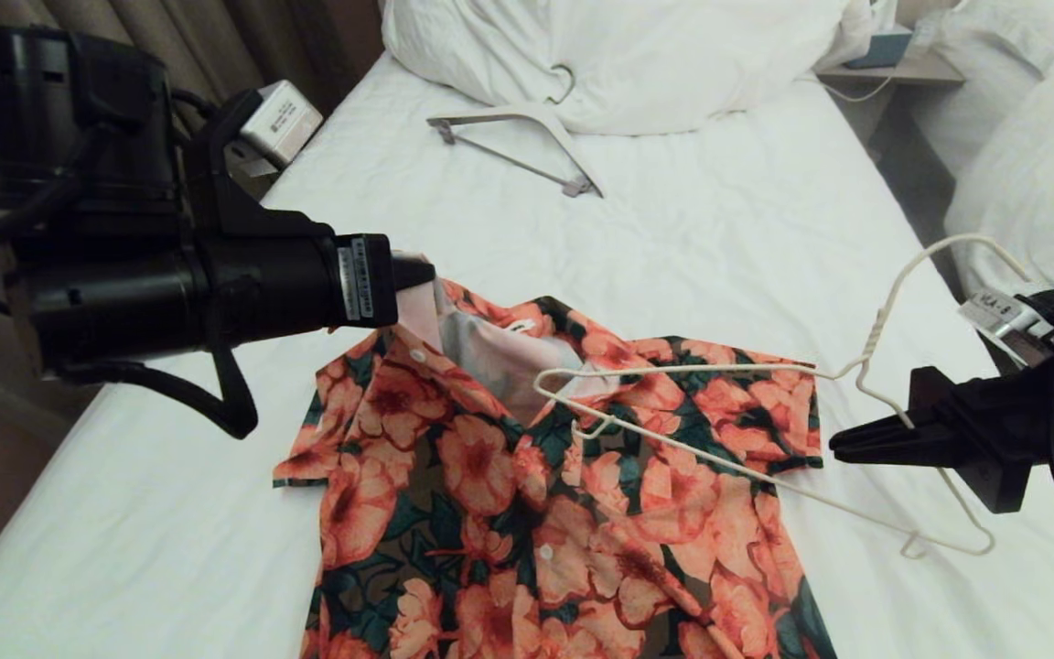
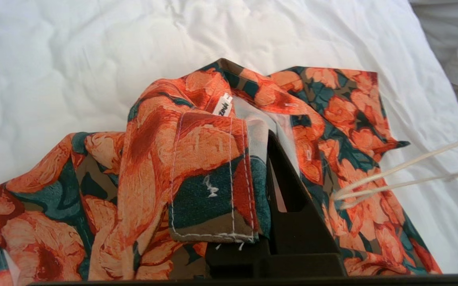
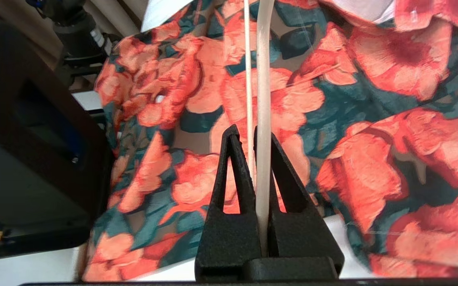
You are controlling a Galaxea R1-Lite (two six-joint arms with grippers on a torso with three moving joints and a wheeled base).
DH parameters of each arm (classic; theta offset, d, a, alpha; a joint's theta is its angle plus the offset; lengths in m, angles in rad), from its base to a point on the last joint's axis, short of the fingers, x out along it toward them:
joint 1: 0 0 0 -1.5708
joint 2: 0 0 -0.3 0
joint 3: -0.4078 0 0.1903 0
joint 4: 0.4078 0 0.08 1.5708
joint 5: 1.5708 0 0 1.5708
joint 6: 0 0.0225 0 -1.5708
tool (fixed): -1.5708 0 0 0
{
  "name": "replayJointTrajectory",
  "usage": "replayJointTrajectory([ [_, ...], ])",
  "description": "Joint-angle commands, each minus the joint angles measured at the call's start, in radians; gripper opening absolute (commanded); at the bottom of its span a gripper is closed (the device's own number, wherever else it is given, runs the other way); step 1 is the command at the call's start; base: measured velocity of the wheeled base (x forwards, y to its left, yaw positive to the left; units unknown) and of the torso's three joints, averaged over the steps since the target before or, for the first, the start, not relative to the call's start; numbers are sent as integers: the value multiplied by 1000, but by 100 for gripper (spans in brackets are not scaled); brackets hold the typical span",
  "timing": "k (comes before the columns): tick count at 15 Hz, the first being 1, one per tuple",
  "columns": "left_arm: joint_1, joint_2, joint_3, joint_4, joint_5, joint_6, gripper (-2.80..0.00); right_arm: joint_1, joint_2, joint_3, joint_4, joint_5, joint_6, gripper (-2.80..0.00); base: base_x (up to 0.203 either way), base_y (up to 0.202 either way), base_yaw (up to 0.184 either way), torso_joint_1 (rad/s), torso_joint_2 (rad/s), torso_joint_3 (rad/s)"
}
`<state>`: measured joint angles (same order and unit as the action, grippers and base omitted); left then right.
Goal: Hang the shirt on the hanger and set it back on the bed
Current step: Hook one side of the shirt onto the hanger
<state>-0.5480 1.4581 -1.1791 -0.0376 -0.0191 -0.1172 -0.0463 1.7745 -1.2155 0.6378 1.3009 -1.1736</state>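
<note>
Coral-flowered fabric of the shirt (image 1: 527, 494) is spreading over the near end of the bed (image 1: 728, 238) and running off the head view at 6 o'clock. At 9 o'clock the left claw (image 1: 417, 272) is pinching the shirt's front edge by the collar, jaws closed on the cloth and lifting it off the sheet. A small white neck label (image 2: 224, 105) is showing inside the collar, its print too small to read. At 3 o'clock the right claw (image 1: 843, 446) is clamping the thin wire hanger (image 1: 756, 371), whose far end is hovering over the shirt's front by the open collar. Open white sheet is lying between the shirt and a second, thicker hanger (image 1: 527, 142) at 12 o'clock beside the pillow (image 1: 655, 55). The bed's right edge is running just beside the right claw.
</note>
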Motion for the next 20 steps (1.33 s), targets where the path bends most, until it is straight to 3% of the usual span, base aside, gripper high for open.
replayJointTrajectory([
  [1, -27, -10, -2, 5, -1, -1, -280, 7, 26, -4, -14, 8, -4, -280, 0, 0, 0, 0, 0, 0],
  [3, -63, -15, -1, 6, 1, -3, -280, 9, 32, -5, -45, 6, 6, -280, 0, 0, 0, 0, 0, 0],
  [6, -205, 1, 8, 5, 73, -9, -280, 10, 33, -9, -59, 6, 6, -280, 0, 0, 0, 0, 0, 0],
  [10, -354, 98, -21, -2, 118, -18, -280, 25, 32, -32, -76, 8, 5, -280, 0, 0, 0, 0, 0, 0],
  [12, -416, 171, -64, -15, 204, -21, -280, 43, 10, -23, -71, 6, 6, -280, 0, 0, 0, 0, 0, 0],
  [16, -545, 179, -161, 37, 304, -18, -280, 73, -37, -18, -54, -2, 9, -280, 0, 0, 0, 0, 0, 0],
  [20, -667, 208, -222, 68, 325, -17, -280, 120, -71, 8, -45, -2, 9, -280, 0, 0, 0, 0, 0, 0],
])
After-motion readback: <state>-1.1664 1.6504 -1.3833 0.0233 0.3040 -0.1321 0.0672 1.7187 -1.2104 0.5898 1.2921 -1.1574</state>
